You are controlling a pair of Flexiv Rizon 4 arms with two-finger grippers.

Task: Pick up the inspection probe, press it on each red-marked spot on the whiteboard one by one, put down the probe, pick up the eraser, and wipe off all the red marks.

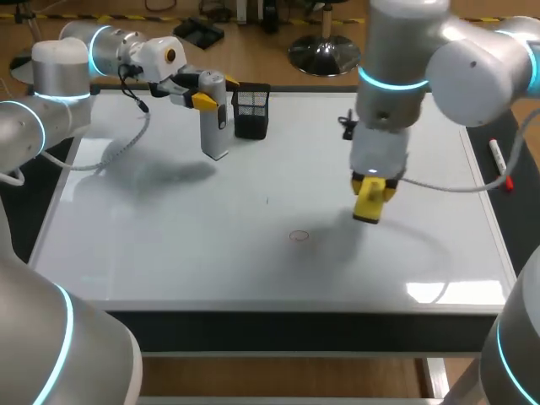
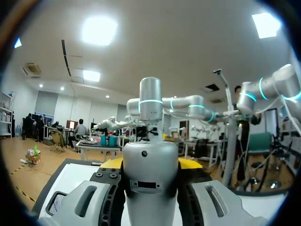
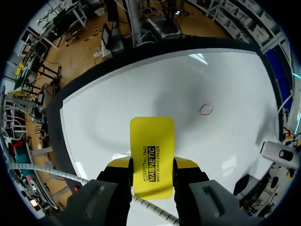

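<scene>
— One red ring shows on the whiteboard, a thin hand-drawn loop near the middle. What is the right end effector carrying?

— The eraser: a bright yellow slab with rounded corners and black print down its face. Both yellow tips press its long sides, so it's clamped. It hangs over the board, beyond the ring and to its right, apart from the mark. It doesn't touch the surface.

— And from the right wrist?

— The slab sticks out ahead of the fingers, with the ring further ahead and off to one side.

— Left side?

— The left end effector is clamped on the inspection probe, a silver-grey cylinder upright over the board's far left part, just beside the black mesh pen holder.
</scene>
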